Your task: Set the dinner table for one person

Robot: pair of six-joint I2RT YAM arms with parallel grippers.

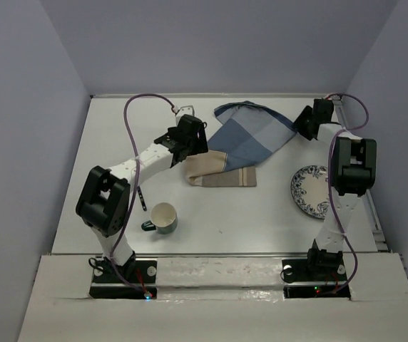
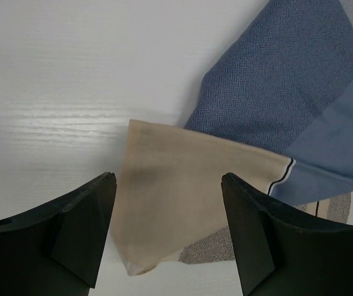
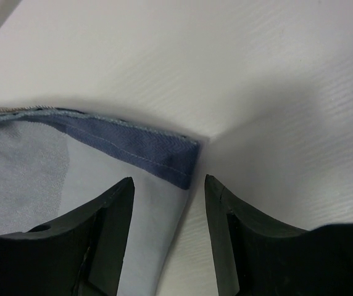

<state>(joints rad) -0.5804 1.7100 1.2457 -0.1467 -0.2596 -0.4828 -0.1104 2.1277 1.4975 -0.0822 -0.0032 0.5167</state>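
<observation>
- I count one worktop (image 1: pixel 261 214), white and matte, and everything else sits on it.
- There is one placemat (image 1: pixel 243 146), blue at its far part and tan with stripes at its near part. It lies crumpled and partly folded in the far half, about midway between the left and right edges.
- There is one plate (image 1: pixel 307 191), white with a blue pattern, close to the right edge. The right arm's links cover part of it.
- One mug (image 1: pixel 163 217) stands upright toward the near edge, left of the middle, with its handle pointing left.
- One thin dark utensil (image 1: pixel 141 197) lies just left of the mug (I can't tell which kind from here).
- There are two arms, each with one end effector.
- The left end effector (image 2: pixel 167 185) is released. Its fingers stand wide apart over the tan fold of the placemat with nothing pinched, and the bare worktop lies beneath and beyond it, toward the far and left edges.
- The right end effector (image 3: pixel 169 185) is closing, with a clear gap between its fingers. The blue hemmed corner of the placemat lies in that gap, with the bare worktop directly below and beyond.
- The overhead view puts the right end effector near the far right corner. I can't tell whether either end effector touches the surface.
</observation>
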